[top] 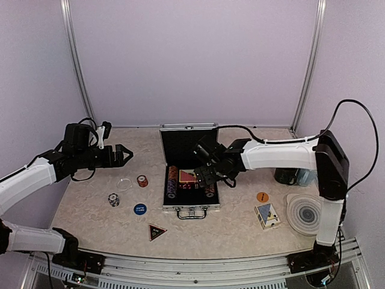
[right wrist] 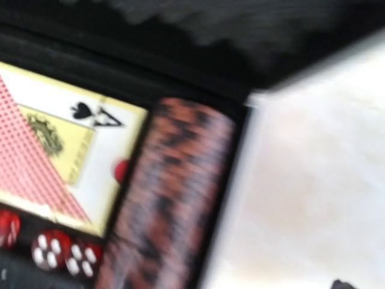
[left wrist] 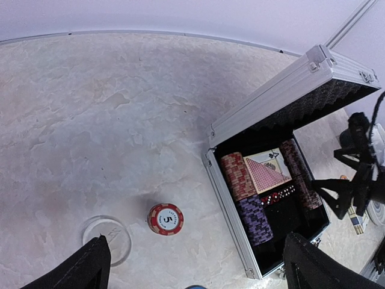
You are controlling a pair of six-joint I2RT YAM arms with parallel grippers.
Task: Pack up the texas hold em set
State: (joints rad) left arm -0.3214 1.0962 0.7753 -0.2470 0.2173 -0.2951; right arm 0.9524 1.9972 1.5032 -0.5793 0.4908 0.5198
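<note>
The case (top: 180, 208) sits open in the middle of the bench (top: 240, 232), lid (top: 187, 141) standing at the back, handle (top: 191, 214) facing the arms, chip rows (top: 172, 180) running front to back. The right end effector (top: 201, 171) hangs over its right side and the left end effector (top: 123, 155) over the bench's left, both spread wide and empty. I'd drop the left one straight onto the red chip stack (top: 142, 180), pinching across its rim, level.

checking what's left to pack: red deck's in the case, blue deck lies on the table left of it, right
No: the blue deck lies on the table right of the case, per the top view; the red deck is inside.
</note>
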